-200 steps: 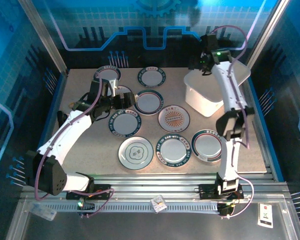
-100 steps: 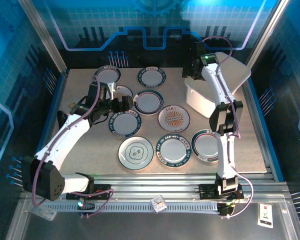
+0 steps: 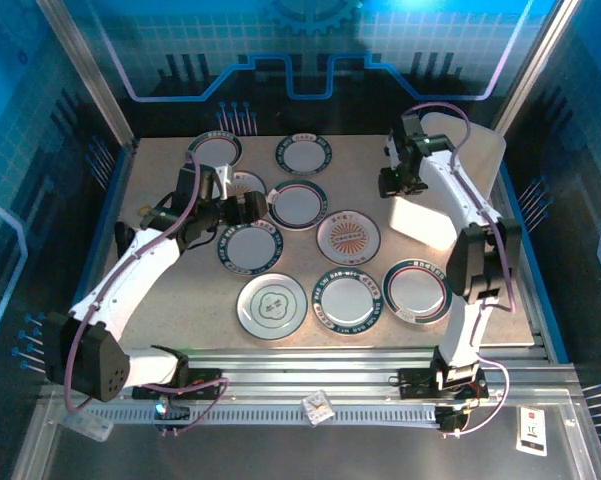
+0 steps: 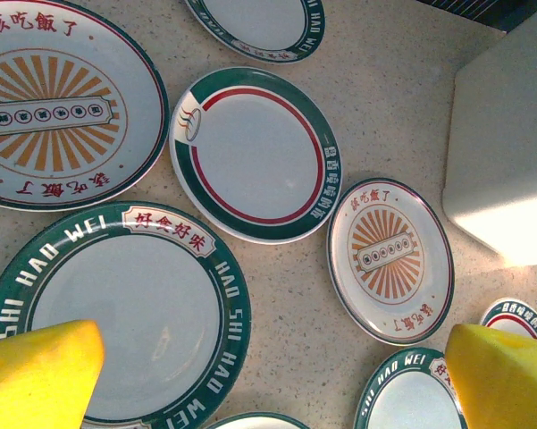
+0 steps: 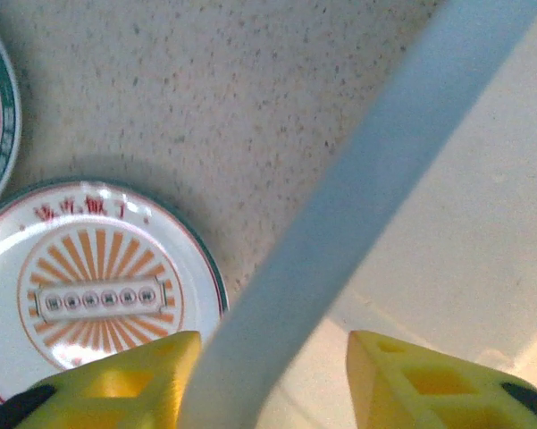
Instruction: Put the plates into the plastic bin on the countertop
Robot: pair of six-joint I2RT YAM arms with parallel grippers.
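Task barely begun, by the look of it. Nine plates counted, all lying flat on the surface, none stacked. One was half hidden under the left arm. No plate seen in the plastic bin, which stood at the right rear of the surface, close to the nearest plate. The whole loading job seemed left to do.

Right gripper was at the bin's left edge. In the wrist view its jaws stood astride the rim, one inside and one outside. A gap showed on the inner side, so they looked partly spread, not clamped.

Left gripper hung over the left cluster of plates, jaws spread wide, holding nothing.

Plates: round, shallow, glazed and glossy, pale centres. Rims were dark green with white lettering, and some had a red ring. Two bore orange sunbursts.

Bin: milky, smooth plastic, rounded corners, a broad lip. Surface: matte beige, finely speckled. Finger pads: yellow.
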